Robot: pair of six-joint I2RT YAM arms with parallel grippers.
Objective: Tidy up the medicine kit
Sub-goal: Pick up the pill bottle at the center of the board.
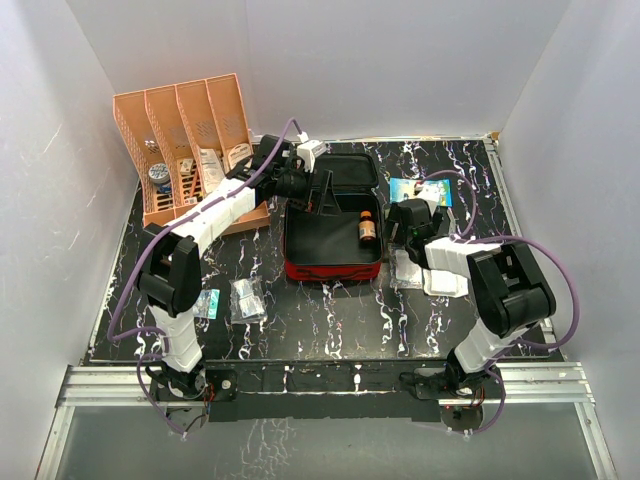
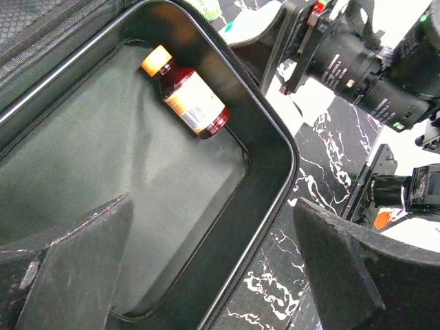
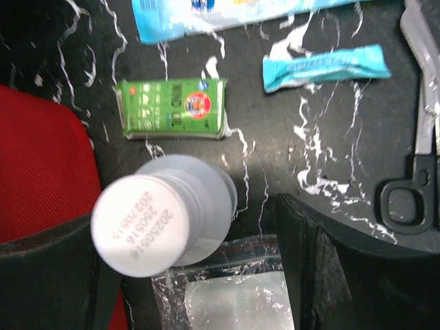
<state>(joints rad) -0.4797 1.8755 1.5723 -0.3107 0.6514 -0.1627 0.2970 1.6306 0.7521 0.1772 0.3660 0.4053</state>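
- Red medicine kit [image 1: 330, 269] lying open mid-table, black lining up, one orange-capped brown bottle [image 2: 185, 93] inside.
- Left gripper [image 2: 212, 206] poised over the lining, jaws wide apart, empty.
- Right gripper [image 3: 192, 227] just beside the kit, jaws apart astride an upright white bottle [image 3: 141, 230], not yet clamped.
- Likely step: picking up that bottle for packing.
- Next: squeeze shut, lift clear, carry over the kit's wall.

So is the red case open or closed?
Open: the medicine kit has its lid folded back, and a bottle lies on its black lining.
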